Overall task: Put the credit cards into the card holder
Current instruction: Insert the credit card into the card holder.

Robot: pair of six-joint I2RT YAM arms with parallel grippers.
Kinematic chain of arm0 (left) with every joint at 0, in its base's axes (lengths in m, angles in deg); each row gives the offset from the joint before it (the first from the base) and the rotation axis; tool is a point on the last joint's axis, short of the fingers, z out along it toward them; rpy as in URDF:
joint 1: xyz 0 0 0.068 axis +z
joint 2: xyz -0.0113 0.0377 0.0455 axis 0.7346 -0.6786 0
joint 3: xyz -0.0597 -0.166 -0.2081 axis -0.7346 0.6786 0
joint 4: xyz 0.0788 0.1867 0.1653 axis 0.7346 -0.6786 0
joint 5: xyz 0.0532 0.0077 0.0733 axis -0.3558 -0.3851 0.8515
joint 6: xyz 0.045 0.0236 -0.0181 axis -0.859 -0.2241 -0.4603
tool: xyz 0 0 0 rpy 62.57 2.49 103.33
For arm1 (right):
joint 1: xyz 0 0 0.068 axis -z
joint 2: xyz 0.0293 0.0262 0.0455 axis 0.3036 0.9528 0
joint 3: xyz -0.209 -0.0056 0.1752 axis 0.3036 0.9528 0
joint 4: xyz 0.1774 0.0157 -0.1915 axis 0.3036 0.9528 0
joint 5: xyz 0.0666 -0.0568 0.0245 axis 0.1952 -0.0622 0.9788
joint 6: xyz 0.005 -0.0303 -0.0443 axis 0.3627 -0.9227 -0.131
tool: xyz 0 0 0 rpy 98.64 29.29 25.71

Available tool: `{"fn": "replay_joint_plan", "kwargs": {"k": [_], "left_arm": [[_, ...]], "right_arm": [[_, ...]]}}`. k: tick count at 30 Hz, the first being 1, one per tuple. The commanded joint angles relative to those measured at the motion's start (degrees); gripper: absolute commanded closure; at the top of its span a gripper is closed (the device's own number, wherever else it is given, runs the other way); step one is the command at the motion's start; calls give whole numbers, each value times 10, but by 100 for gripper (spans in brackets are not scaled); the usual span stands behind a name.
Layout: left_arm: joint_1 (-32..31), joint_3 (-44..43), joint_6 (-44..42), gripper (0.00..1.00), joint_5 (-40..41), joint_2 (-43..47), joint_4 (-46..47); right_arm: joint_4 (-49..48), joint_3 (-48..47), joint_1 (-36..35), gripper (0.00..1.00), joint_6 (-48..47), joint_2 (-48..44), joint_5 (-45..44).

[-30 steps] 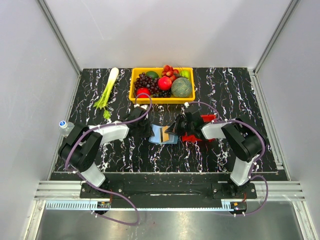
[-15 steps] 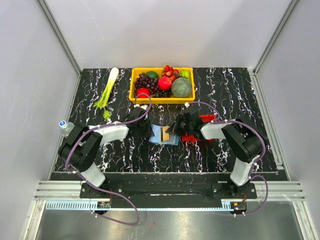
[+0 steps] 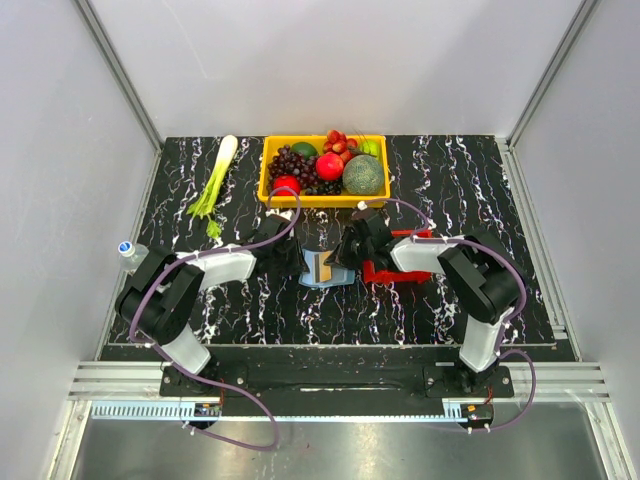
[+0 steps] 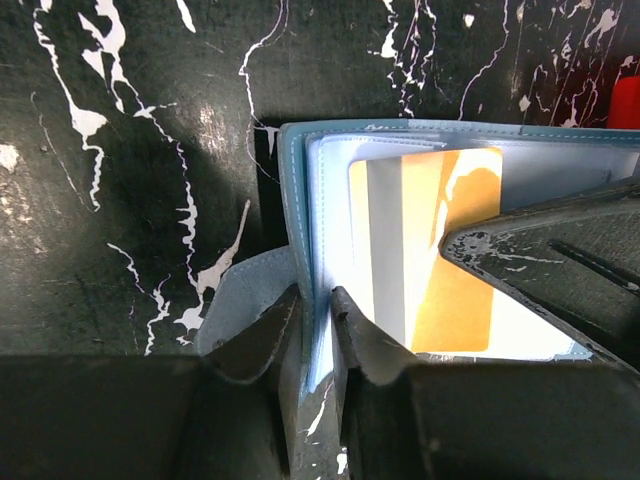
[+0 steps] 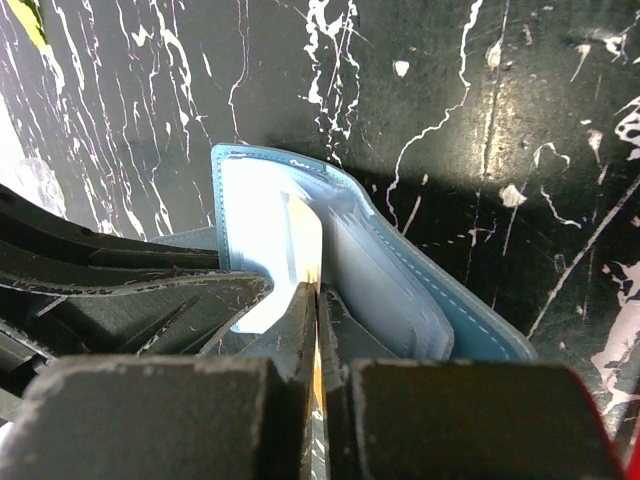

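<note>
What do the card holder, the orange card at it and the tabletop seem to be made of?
Card holder: soft blue leather-like cover, likely synthetic, with stitched edges; glossy clear plastic pockets. Credit card: stiff thin plastic, orange with a grey stripe, semi-gloss. Tabletop: black with white veins, marble-look; stone or print, cannot tell.

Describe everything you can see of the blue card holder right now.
The card holder is a flat blue folder, leather-like with pale stitching, lying open on the black marbled table near its middle. Inside are pale, clear plastic pockets. The left tool is shut on the edge of one cover flap. The right tool holds an orange-and-grey card edge-on among the pockets; whether it sits inside a sleeve cannot be told.
</note>
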Motion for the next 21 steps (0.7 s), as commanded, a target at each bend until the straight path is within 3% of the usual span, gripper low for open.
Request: {"fn": "replay_joint_plan", "kwargs": {"k": [1, 10, 21], "left_arm": [[-15, 12, 12, 78, -46, 5, 4], [-13, 14, 14, 71, -31, 13, -4], [-15, 18, 17, 71, -26, 20, -3]], "right_arm": [[83, -22, -24, 96, -9, 27, -12], [132, -27, -23, 66, -26, -22, -49], [156, -59, -28, 67, -38, -3, -11]]}}
